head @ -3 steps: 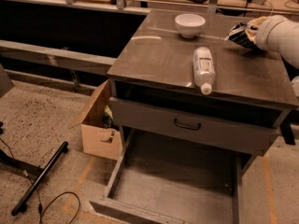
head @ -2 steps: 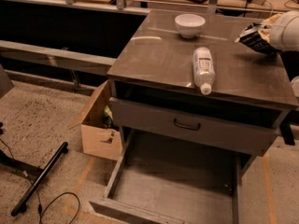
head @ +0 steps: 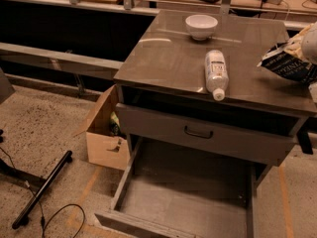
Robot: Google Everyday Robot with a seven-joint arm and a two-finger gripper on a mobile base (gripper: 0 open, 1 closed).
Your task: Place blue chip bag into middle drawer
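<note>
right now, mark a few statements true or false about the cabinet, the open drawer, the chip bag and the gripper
1. The plastic bottle lies on its side on the cabinet top. True.
2. The white bowl sits inside the middle drawer. False: it stands on the cabinet top, near the back.
3. The middle drawer is pulled open and its floor is bare. True.
4. The blue chip bag lies in that drawer. False: it is at the view's right edge, over the cabinet top, right by the gripper.

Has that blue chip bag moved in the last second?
Yes. Carried by the gripper at the picture's right edge, the blue chip bag has shifted right and nearer the camera, farther from the white bowl.
</note>
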